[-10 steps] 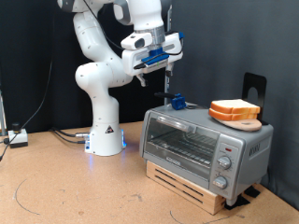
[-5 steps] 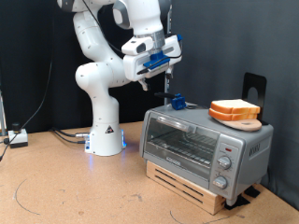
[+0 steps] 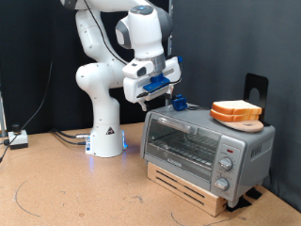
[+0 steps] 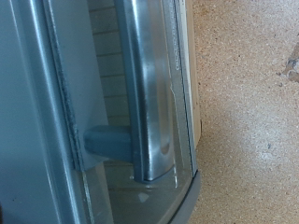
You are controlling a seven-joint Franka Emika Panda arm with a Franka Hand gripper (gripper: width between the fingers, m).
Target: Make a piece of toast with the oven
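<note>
A: What's changed? 
B: The gripper (image 3: 162, 98) has dropped lower, now near the oven (image 3: 209, 145) top's left end. 
A: Holding anything? 
B: No; fingers open. 
A: The piece of toast (image 3: 236, 110)? 
B: Unmoved, on the oven's right. The handle (image 4: 149, 89) is in the middle of the wrist view.

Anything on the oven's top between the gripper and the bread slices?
In the exterior view, a small blue object sits on the oven top, between the gripper and the bread slices; otherwise bare.
</note>
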